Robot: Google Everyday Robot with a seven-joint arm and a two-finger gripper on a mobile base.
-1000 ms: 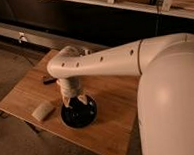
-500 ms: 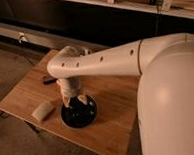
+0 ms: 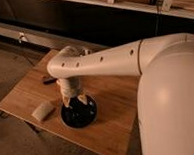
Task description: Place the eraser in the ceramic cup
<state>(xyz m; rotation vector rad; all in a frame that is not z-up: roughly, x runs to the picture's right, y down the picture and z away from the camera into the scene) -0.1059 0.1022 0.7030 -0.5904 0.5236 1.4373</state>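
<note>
- Pincer (image 3: 75, 100) hasn't budged in the last second. It's parked right above the cup (image 3: 87, 117), fingers apart with nothing between them.
- Eraser (image 3: 42, 110) hasn't moved either. It lies flat on the counter (image 3: 114, 98), just left of the cup as the camera sees it, near but not touching.
- My read: no real progress yet. Hovering over the cup empty-handed does nothing, so the pickup still has to happen, and that means shifting off the cup to the eraser first.
- Eraser is a small off-white block with rounded corners, kinda soft-looking and shorter than the cup is wide, so it should drop in fine.
- Cup is black, glossy, low and wide.
</note>
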